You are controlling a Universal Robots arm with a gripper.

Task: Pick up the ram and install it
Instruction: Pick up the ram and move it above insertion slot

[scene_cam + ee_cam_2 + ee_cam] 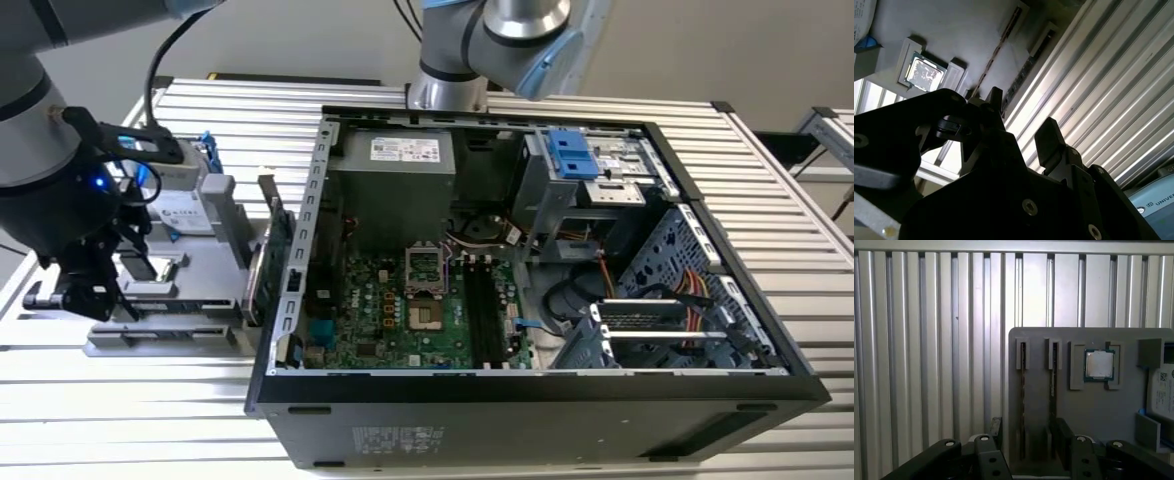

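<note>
The ram (pixel 1022 390) is a thin strip standing edge-on in a slot of the grey parts holder (pixel 1094 415). In the second wrist view the ram (pixel 998 49) runs as a slim brown line. A second slot (pixel 1054 380) beside it holds another dark strip. My gripper (pixel 1029 432) is open, and its two black fingers (pixel 996 427) stand apart with nothing between them. The ram's slot lies in line with the gap. In the exterior view the gripper (pixel 80 295) hangs at the left end of the holder (pixel 174 340). I cannot tell whether a finger touches the ram.
A square silver chip (pixel 1099 365) sits in a recess of the holder, and a hard drive (pixel 187 205) lies further along it. A green expansion card (pixel 274 255) stands between the holder and the open computer case (pixel 534 390). The ribbed metal table (pixel 929 340) lies all around.
</note>
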